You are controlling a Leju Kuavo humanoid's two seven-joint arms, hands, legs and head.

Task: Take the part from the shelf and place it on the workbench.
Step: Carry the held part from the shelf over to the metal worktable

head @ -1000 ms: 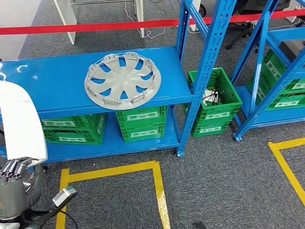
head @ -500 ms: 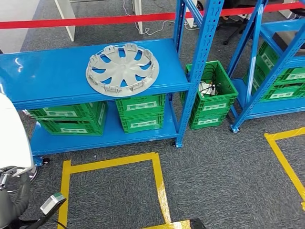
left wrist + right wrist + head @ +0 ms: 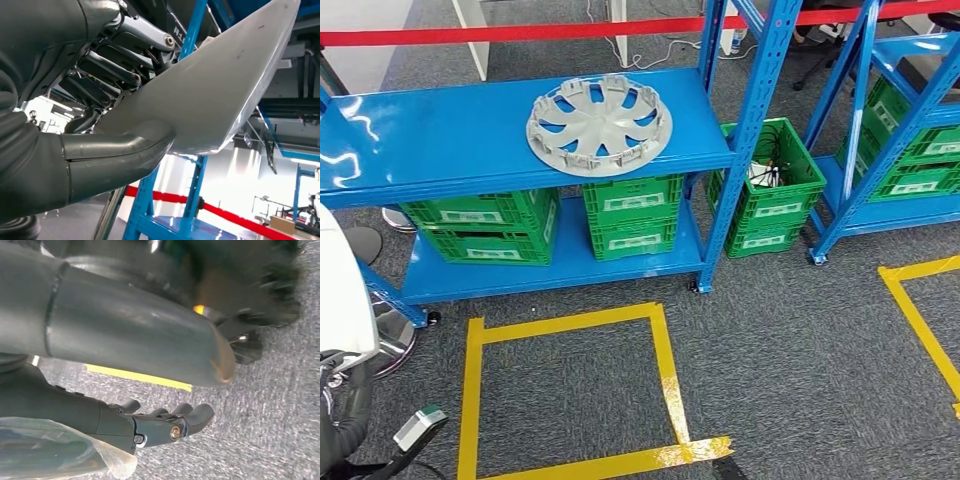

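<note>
My left hand [image 3: 338,395] sits at the lower left of the head view and grips a white curved panel part [image 3: 341,290] that rises above it. In the left wrist view the thick thumb [image 3: 113,155] presses under the silver-white part [image 3: 211,85] while the darker fingers [image 3: 113,67] clamp its other face. My right hand [image 3: 166,422] hangs over grey carpet with nothing in it, its fingers loosely bent and apart from the thumb [image 3: 139,340]. No workbench can be made out.
A blue shelf [image 3: 433,140] stands ahead with a grey wheel cover [image 3: 598,124] on its top board and green crates [image 3: 631,215] beneath. Another green crate [image 3: 773,190] stands beside the upright. A yellow tape square [image 3: 569,390] marks the carpet, and a red barrier tape [image 3: 509,33] runs behind.
The whole picture has shifted, so the camera has moved: the shelf now sits further right and more floor tape shows. My left hand still holds the white part.
</note>
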